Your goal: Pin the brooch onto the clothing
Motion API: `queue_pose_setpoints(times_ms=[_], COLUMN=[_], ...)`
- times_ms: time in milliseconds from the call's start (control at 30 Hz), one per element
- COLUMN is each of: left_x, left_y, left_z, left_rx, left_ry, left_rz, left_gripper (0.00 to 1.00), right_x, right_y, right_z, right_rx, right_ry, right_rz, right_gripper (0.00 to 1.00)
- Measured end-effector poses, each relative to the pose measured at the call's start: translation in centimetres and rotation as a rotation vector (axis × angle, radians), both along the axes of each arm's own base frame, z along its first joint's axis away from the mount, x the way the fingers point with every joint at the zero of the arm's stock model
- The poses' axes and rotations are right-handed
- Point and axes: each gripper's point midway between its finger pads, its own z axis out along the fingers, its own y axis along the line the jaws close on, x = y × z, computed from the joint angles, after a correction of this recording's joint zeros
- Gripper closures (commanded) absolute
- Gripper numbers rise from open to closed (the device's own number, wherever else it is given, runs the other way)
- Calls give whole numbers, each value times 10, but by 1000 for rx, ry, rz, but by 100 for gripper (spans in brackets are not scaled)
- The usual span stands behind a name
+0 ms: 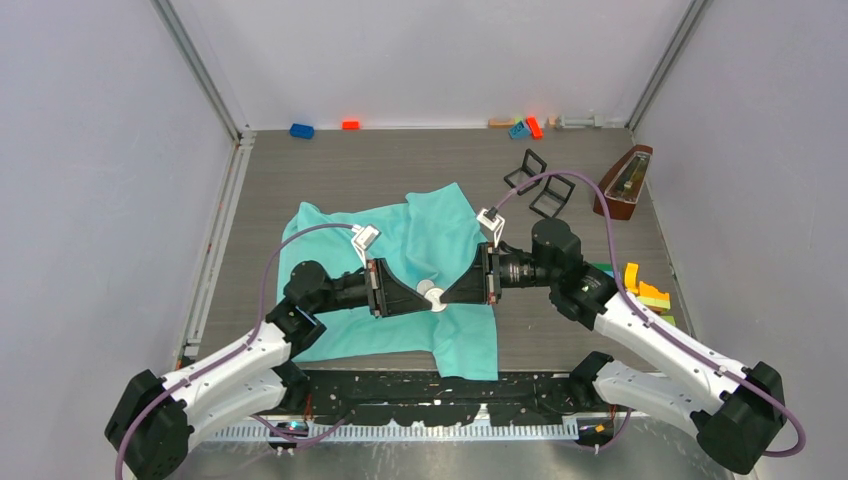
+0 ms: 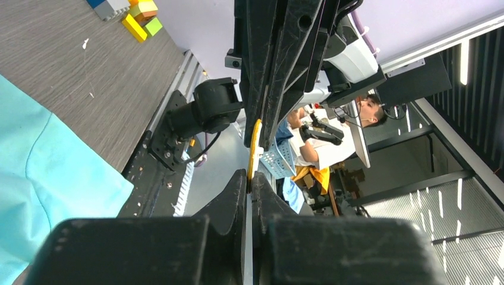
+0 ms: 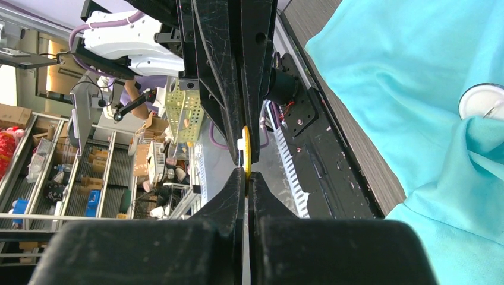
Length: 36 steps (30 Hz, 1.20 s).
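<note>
The turquoise T-shirt (image 1: 400, 280) lies spread on the table and also shows in the left wrist view (image 2: 41, 178) and the right wrist view (image 3: 416, 89). My left gripper (image 1: 426, 291) and right gripper (image 1: 441, 297) meet tip to tip high above it. The brooch (image 1: 431, 291) is a thin yellow-and-white disc. It shows edge-on between the shut left jaws (image 2: 249, 176) and the shut right jaws (image 3: 245, 173); its yellow rim (image 2: 255, 142) (image 3: 245, 145) bridges both tips. A second white round piece (image 3: 481, 101) lies on the shirt, partly under a fold.
Two black wire stands (image 1: 538, 182) and a brown metronome (image 1: 625, 183) sit at the back right. Toy bricks lie along the back wall (image 1: 301, 130) (image 1: 525, 128) and at the right edge (image 1: 645, 290). Grey walls close in three sides.
</note>
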Motion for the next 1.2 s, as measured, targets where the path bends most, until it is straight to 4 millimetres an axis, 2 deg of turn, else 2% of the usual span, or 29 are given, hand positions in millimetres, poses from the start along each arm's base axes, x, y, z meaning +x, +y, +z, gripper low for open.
queue_pose_setpoints(times_ms=[33, 167, 300, 633, 1033, 1200], left_x=[0, 0, 2, 3, 6, 10], left_y=[0, 0, 1, 1, 0, 2], left_z=[0, 0, 0, 0, -13, -23], left_rx=[0, -1, -2, -1, 42, 73], left_ry=[-1, -3, -9, -27, -4, 16], left_rz=[0, 6, 16, 22, 35, 55], left_gripper=[100, 100, 100, 100, 100, 100], right_x=[0, 0, 1, 2, 10, 14], right_y=[0, 1, 1, 2, 9, 13], right_z=[0, -1, -2, -1, -25, -37], right_rx=[0, -1, -4, 0, -73, -112], right_ry=[0, 9, 17, 20, 91, 140], right_rz=[0, 0, 0, -1, 1, 9], right_gripper=[83, 65, 62, 70, 85, 87])
